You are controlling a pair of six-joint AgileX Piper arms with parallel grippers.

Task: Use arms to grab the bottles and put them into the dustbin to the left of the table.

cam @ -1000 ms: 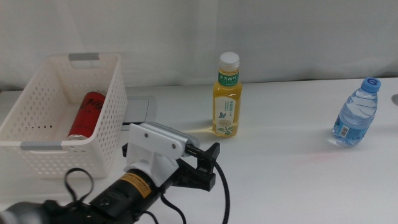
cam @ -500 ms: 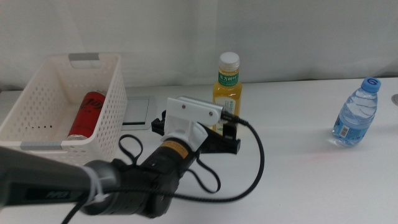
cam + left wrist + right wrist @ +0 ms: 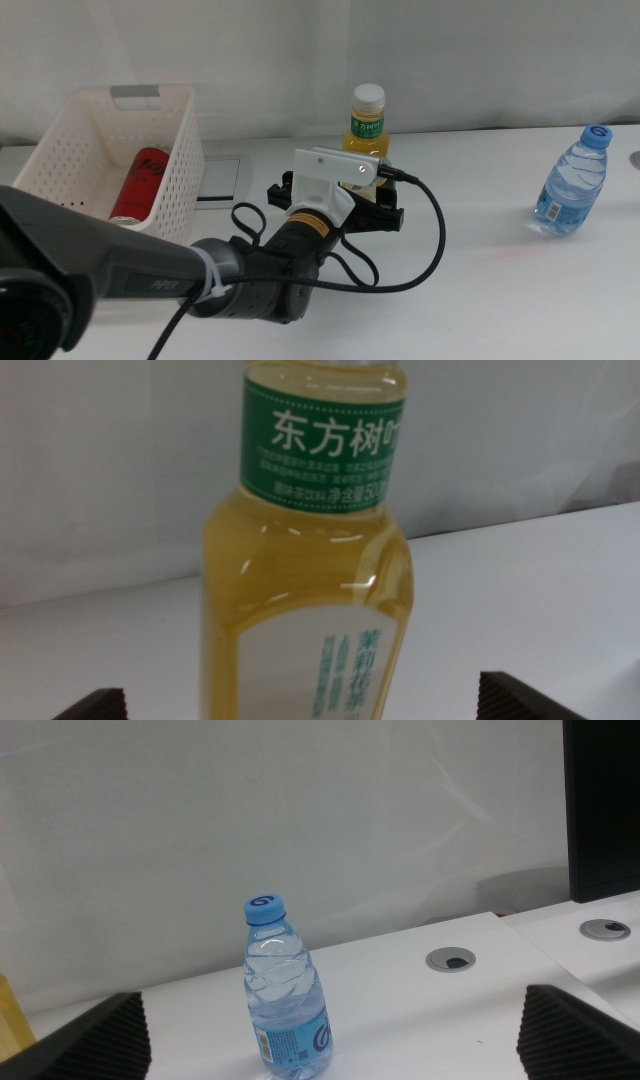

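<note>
Worktop (image 3: 480, 290): plain white, carrying everything listed.

Dustbin (image 3: 105, 170): white perforated basket, far left. Holds one item.

Left arm (image 3: 150, 290): reaches in from the near left toward centre. Left gripper (image 3: 340, 205) sits at the tea bottle; jaws spread wide, tips either side of the bottle in the wrist view, not clenched on it.

Yellow tea bottle (image 3: 366, 135): upright, centre far, white cap, green label. Not yet grasped.

Water bottle (image 3: 571, 183): upright, far right, blue cap. Untouched.

Red soda can (image 3: 140, 185): lying inside the dustbin. Done.

Right gripper (image 3: 330, 1040): out of the middle view; faces the water bottle from well apart, jaws released and wide.

Progress, judged: one of three binned; two remain.
</note>
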